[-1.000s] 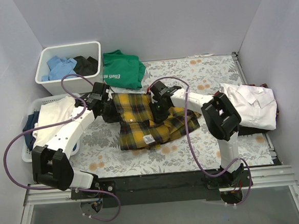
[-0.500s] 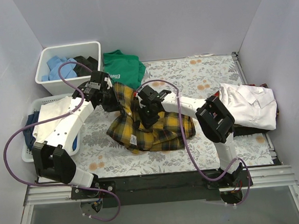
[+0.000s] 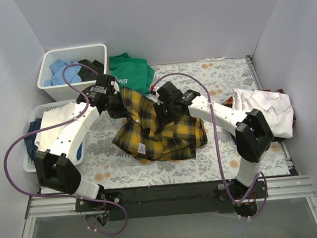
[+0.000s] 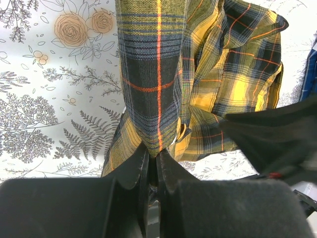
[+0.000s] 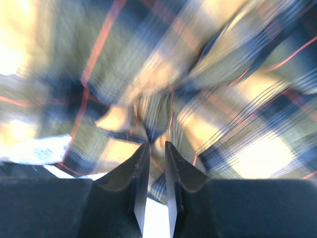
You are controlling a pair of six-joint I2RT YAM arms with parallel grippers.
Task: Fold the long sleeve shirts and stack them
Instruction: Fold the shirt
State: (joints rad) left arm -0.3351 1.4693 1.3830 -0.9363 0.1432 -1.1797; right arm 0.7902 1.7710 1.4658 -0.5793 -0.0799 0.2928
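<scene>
now, my left gripper is pinching the plaid shirt mid-table.
my left gripper is clamped on a fold of it, holding that edge up off the floral table. my right gripper is empty just above the bunched cloth, though that view is blurred. the rest of the shirt lies crumpled between the arms. the white shirt sits at the table's right edge.

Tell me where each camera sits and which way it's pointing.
Top external: above and behind the bases, looking down on the table; left arm and right arm show.
Left wrist: on the left arm, looking along the left gripper, shut on the plaid shirt.
Right wrist: on the right arm, blurred, looking along the right gripper, empty just above it.
Shared: all show the shirt.
</scene>
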